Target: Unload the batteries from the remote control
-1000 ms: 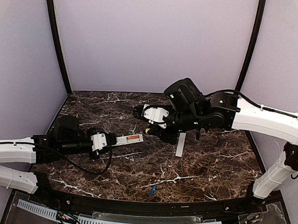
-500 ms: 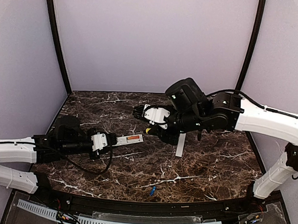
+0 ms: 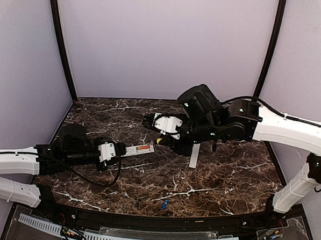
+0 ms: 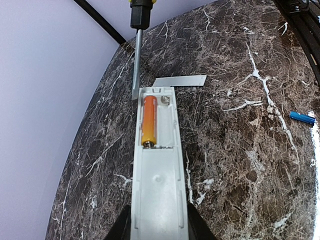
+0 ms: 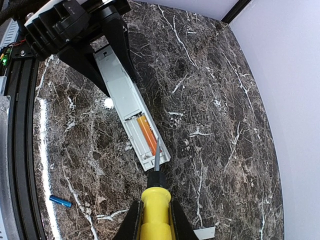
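Note:
My left gripper (image 4: 157,230) is shut on the remote control (image 4: 157,200), a white bar held level with its battery bay open. An orange battery (image 4: 149,120) lies in the bay's left slot; the slot beside it is empty. My right gripper (image 5: 155,220) is shut on a yellow-handled screwdriver (image 5: 156,210). Its blade (image 5: 157,155) points at the remote's (image 5: 127,105) open end, with the tip by the orange battery (image 5: 147,134). A blue battery (image 3: 164,204) lies loose on the table near the front edge. From above, the remote (image 3: 140,149) spans the gap between both grippers.
The flat white back cover (image 3: 194,154) lies on the dark marble table (image 3: 228,172) under the right arm, also as a grey strip (image 4: 180,81) beyond the remote's end. A black rail (image 5: 20,150) runs along the front edge. Lilac walls close in three sides.
The right arm has shifted very slightly; the screwdriver stays at the remote's end. The left arm and the remote have not moved.

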`<action>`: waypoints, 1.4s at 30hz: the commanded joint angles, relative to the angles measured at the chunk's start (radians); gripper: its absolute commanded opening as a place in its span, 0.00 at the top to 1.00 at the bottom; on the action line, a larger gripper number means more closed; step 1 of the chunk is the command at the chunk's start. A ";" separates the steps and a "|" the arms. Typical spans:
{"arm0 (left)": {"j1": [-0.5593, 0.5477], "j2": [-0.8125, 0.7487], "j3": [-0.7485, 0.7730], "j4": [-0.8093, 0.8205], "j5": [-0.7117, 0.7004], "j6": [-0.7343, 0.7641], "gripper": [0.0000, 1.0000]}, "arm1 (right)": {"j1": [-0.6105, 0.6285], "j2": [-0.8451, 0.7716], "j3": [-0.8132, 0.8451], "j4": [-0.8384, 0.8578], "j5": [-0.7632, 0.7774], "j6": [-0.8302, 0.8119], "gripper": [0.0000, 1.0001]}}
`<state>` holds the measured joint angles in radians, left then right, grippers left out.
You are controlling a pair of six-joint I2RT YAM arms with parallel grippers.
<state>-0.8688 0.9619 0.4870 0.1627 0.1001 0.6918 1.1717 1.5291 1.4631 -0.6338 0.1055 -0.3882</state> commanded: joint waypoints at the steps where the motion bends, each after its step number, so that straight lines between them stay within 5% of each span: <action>1: -0.005 -0.013 0.015 0.001 0.007 -0.015 1.00 | 0.009 0.025 0.026 0.013 0.005 -0.002 1.00; 42: -0.008 -0.001 0.013 -0.028 0.057 -0.007 1.00 | 0.090 0.307 0.168 -0.123 0.048 -0.168 1.00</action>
<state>-0.8677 0.9703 0.4866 -0.0010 0.1078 0.6724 1.2491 1.7737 1.6135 -0.7349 0.1844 -0.5388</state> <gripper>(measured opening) 0.286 0.142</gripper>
